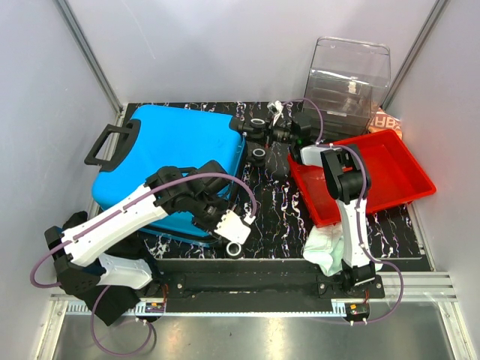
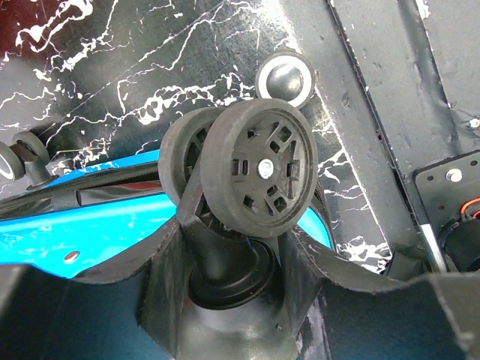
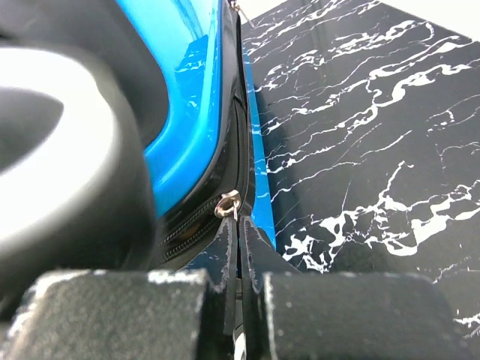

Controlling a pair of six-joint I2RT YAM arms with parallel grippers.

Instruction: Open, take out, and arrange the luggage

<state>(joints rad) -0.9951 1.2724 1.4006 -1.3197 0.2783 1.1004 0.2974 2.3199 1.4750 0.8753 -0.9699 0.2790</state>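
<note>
Steadying the luggage, left claw clamps its 5 o'clock wheel so right claw, pinching the zip pull, can unzip.

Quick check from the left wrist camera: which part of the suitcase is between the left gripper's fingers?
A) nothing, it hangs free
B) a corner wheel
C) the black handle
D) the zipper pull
B: the left gripper has a finger on each side of the stem of a black double wheel at a corner of the blue suitcase; the zipper pull is pinched by the shut right gripper.
</note>
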